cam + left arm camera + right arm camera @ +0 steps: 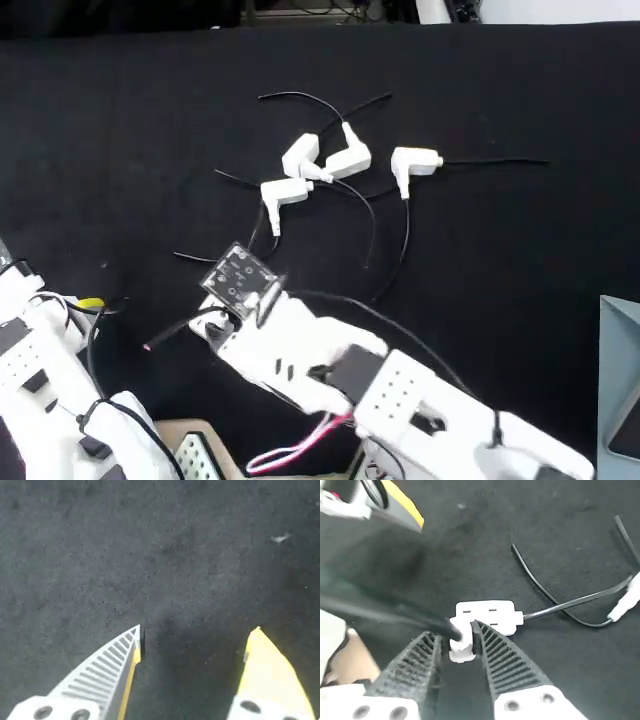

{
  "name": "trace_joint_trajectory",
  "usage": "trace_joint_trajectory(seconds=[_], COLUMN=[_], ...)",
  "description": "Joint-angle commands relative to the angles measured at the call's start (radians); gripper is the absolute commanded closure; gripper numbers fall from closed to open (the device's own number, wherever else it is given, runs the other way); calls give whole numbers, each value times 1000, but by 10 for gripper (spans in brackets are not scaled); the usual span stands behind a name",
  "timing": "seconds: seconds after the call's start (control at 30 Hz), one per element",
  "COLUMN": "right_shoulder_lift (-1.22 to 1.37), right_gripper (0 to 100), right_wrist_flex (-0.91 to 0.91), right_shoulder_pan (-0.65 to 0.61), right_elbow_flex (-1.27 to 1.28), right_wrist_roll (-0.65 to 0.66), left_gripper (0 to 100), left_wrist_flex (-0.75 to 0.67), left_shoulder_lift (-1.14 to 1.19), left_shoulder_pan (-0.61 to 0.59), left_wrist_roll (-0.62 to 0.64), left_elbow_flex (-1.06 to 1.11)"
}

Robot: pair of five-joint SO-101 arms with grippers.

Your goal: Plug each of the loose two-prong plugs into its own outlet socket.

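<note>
From my seat, the right gripper is clamped on a white two-prong plug, one ribbed finger on each side. The plug sits against the long side of a white outlet socket. I can't tell from the wrist view whether the prongs are actually in the slots. This all sits toward the near-left part of the bench, under the tip of the right arm, which slants in from the near-right corner.

The left gripper hangs with its fingers spread wide, holding nothing, over bare black cloth by the near-left corner. It is close beside the right arm's tip, so room between the two arms is tight.

The far strip and the middle-right area of the bench are open cloth. In the middle lies a cluster of three white connector bodies, with a fourth connector body just to their right. Their thin black cords loop toward the right arm and cross each other. One more black cord trails out from the gripper toward the near-left corner. A grey box stands at the right edge, near the near corner.
</note>
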Motion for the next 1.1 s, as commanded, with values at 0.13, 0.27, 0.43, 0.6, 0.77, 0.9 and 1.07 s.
trace_joint_trajectory(seconds=[0.13, 0.27, 0.43, 0.6, 0.77, 0.9, 1.07], right_shoulder_lift=[248, 328, 424, 461, 464, 467, 470], right_gripper=[986, 986, 986, 986, 986, 986, 986], right_wrist_flex=[-230, -245, -249, -330, -331, -333, -336], right_shoulder_pan=[-17, -17, -17, -14, -14, -14, -17], right_elbow_flex=[-21, -56, -110, -116, -137, -142, -145], right_wrist_roll=[-3, -3, -8, -6, -3, -3, -3], left_gripper=[672, 672, 672, 672, 672, 672, 672], left_wrist_flex=[-15, -15, -15, -15, -15, -17, -17], left_shoulder_lift=[-14, -14, -14, -14, -14, -14, -14], left_shoulder_pan=[5, 5, 5, 5, 5, 5, 5], left_wrist_roll=[9, 9, 9, 9, 9, 8, 8], left_elbow_flex=[-15, -15, -13, -13, -10, -4, -4])
